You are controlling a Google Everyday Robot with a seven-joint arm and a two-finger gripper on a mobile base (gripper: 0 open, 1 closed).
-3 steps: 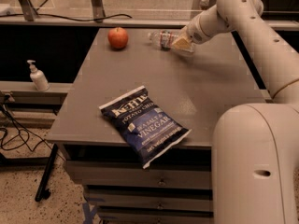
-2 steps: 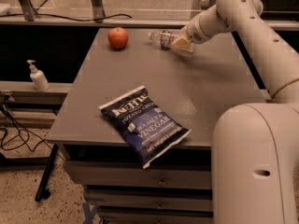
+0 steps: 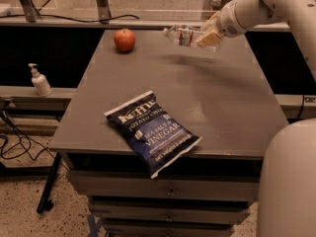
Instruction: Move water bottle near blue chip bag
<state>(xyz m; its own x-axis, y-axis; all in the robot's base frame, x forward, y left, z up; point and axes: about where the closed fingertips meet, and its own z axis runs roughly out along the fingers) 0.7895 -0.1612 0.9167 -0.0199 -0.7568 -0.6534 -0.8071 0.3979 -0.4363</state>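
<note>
Your gripper [image 3: 208, 35] is clenched across the water bottle [image 3: 185, 35], at about 1 o'clock over the table [image 3: 232, 107]. The bottle lies roughly horizontal with one end pointing to 9 o'clock. A soft shadow sits on the tabletop under it, so I judge it's airborne, not resting.

Handling notes:
- The fingers sit on the 3 o'clock end of the body, past the label band, so the free end is cantilevered. Expect it to droop or pivot in the grip if you swing fast.
- It's clear ribbed plastic: a thin wall that flexes under squeeze, and slick. The ribs give some bite, so hold across them, not on the label.
- I can't tell the fill level. If it's full, it's moderately heavy and the water sloshes; if it's empty, it's very light and rolls freely once released.
- It's round, so set it down gently, or it likely rolls.

The blue chip bag [image 3: 153, 131] lies flat at 6 o'clock, its lower corner hanging past the front edge. It's crinkly and light, so a nudge could push it off. Land beside it, not on it.

The apple [image 3: 124, 39] is at 11 o'clock, well apart from your path. The pump dispenser [image 3: 39, 80] is off the table on the 9 o'clock side.
</note>
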